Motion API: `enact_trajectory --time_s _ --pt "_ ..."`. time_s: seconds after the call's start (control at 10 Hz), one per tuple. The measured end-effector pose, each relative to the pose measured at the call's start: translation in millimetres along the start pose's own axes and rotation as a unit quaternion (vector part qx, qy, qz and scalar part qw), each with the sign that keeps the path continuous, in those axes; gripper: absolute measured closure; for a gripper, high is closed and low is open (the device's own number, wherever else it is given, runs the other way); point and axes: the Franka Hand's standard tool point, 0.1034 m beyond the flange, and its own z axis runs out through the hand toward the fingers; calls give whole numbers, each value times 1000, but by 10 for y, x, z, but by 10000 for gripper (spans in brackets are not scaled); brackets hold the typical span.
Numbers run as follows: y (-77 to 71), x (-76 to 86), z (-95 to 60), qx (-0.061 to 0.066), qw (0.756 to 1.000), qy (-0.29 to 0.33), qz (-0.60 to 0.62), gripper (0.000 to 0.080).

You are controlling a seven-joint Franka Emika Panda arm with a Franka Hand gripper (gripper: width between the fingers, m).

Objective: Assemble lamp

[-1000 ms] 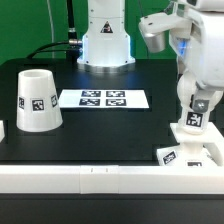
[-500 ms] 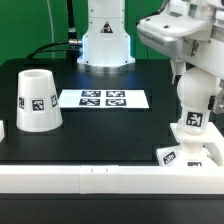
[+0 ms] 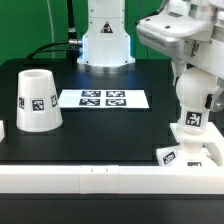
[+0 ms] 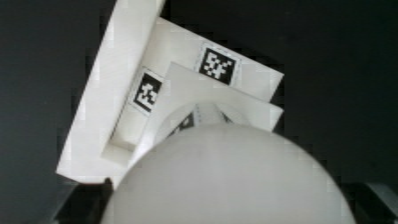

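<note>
One bulb (image 3: 194, 105) is standing on the base (image 3: 190, 152) at the table's (image 3: 110, 130) front corner, the exterior view's right. The hand (image 4: 231, 203) is straddling it, can't tell if clamped; shade (image 3: 36, 98) is sitting near the opposite edge.

Black, matte tabletop (image 3: 110, 135). Carries the shade (image 3: 35, 100) wide end down at the exterior view's left, the marker board (image 3: 103, 99) flat just beside it, the square base (image 3: 205, 153) at the right. Edged in front by a white rail (image 3: 90, 180).

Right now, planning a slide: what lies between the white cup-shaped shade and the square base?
Exterior view: bare black tabletop; the thin white marker board lies just behind that line.
</note>
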Motion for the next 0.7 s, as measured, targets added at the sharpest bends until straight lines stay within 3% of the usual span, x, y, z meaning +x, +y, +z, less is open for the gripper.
enact_trajectory --time_s 0.3,0.5,0.7 --pt "-6 -13 2 1 999 0 33 223" --pt "-69 -61 15 16 990 1 138 223" --pt "-82 -62 20 21 966 4 257 223"
